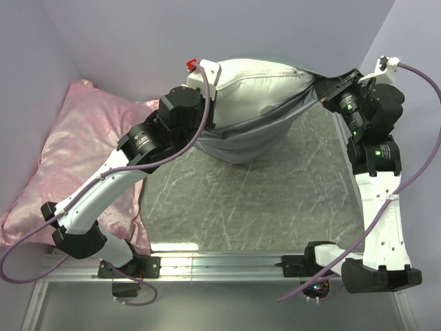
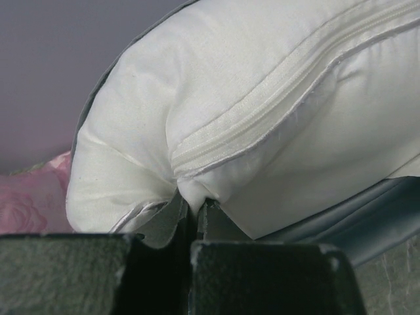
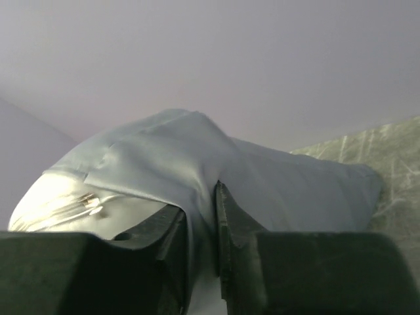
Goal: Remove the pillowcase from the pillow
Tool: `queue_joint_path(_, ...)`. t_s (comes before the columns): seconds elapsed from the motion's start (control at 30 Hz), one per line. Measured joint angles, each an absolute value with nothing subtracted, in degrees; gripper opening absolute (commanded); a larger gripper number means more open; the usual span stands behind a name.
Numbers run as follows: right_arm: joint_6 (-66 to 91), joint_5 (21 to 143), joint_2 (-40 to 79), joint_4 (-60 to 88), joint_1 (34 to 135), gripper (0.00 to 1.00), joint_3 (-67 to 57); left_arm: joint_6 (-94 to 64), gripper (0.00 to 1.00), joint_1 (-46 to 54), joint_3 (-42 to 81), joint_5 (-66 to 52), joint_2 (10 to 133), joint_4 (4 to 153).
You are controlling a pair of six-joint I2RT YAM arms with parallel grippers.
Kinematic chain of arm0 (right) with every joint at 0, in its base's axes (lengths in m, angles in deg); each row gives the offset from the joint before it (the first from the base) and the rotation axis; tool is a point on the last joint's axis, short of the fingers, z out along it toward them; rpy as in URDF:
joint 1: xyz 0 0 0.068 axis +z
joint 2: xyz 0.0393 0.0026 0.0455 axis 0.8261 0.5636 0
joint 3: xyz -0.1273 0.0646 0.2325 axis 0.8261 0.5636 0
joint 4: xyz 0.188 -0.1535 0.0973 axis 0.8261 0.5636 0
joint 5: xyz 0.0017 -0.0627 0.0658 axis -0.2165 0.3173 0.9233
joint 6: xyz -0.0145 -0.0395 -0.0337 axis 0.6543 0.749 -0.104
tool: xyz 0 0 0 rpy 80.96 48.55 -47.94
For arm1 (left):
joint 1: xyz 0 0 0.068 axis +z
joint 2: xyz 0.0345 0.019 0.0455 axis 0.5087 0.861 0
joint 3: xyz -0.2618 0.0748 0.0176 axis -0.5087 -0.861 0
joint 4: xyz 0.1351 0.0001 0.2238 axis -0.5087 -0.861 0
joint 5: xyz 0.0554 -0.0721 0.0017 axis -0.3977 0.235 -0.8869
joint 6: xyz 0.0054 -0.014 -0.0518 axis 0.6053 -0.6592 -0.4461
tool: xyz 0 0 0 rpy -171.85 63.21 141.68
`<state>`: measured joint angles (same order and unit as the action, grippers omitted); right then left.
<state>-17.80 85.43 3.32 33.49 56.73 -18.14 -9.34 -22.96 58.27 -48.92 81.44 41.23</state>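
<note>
The bench (image 1: 275,200), grey and veined like stone, spreads out in front of the pillow. The pink pillow (image 1: 76,152) lies to the pillow's left, partly under the left arm, and is patterned with roses.

The pillow (image 1: 258,86) is at the far side of the bench, against the back wall, plump and white. Its top and left end are bare, and a long seam runs along it in the left wrist view.

The pillowcase (image 1: 241,141) is silver-grey and half off. It sags in a loose pouch below the pillow's front side. From there a taut band of it rises to the pillow's right end, and in the right wrist view it is drawn over the bulk there.

The left arm (image 1: 110,186) reaches in from the pillow's left. The right arm (image 1: 382,207) reaches up to the pillow's right.

The left jaws are clenched on the pillow's left corner, pinching white cloth just under the seam. The right jaws are grasping a fold of pillowcase at the pillow's right end, with the grey cloth squeezed between them.

A small red part (image 1: 191,64) shows at the pillow's left end, beside the left arm's cable. I cannot tell what it is.
</note>
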Motion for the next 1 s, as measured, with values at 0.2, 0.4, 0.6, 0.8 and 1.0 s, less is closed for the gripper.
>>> queue_joint_path(0.2, -19.37, 84.44, 8.09, 34.27, 51.77, 0.21, -21.15, -9.50, 0.00, -22.96, 57.83, -47.45, 79.69, 38.74)
queue_joint_path(0.4, -21.20, 86.89, 15.10, 32.94, 51.12, 0.25, -18.53, -11.07, 0.00, -22.92, 56.35, -42.45, 76.72, 37.91)
queue_joint_path(0.6, -21.14, 86.35, 18.84, 29.14, 55.03, 0.26, -9.75, -12.47, 0.00, -22.63, 56.35, -35.76, 75.86, 37.88)
queue_joint_path(0.8, -21.12, 86.28, 25.00, 24.11, 58.05, 0.39, -5.42, -14.26, 0.00, -22.37, 57.59, -32.07, 76.06, 37.60)
queue_joint_path(1.0, -19.33, 85.95, 26.75, 25.20, 60.03, 0.58, -7.87, -15.75, 0.01, -22.39, 61.20, -32.74, 77.04, 37.47)
